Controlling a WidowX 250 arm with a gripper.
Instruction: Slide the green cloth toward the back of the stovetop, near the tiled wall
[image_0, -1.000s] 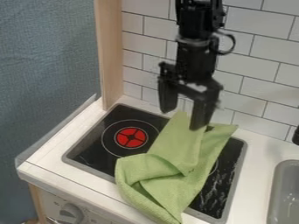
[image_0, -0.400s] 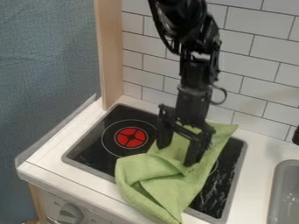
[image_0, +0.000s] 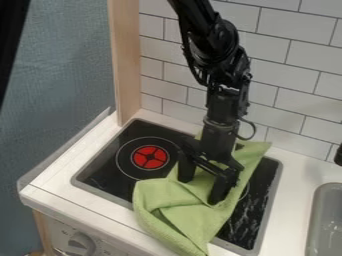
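Note:
My gripper (image_0: 200, 191) hangs over the stove with its two fingers spread apart, open, their tips down at the upper middle of the green cloth (image_0: 175, 212). The cloth lies crumpled across the right and middle part of the black stovetop (image_0: 107, 173). Its lower end reaches over the stove's front edge, and folds show at its lower left. Part of the cloth behind the gripper is hidden by it.
A red burner mark (image_0: 149, 157) shows left of the cloth. White tiled wall (image_0: 294, 85) stands behind, and a wooden post (image_0: 125, 60) rises at the back left. A grey sink (image_0: 327, 220) is at the right, a knob (image_0: 81, 243) at the front left.
My gripper has come down from above the cloth's back end to the cloth, fingers staying apart. The cloth has shifted very slightly at its left edge. A dark shape now shows at top left.

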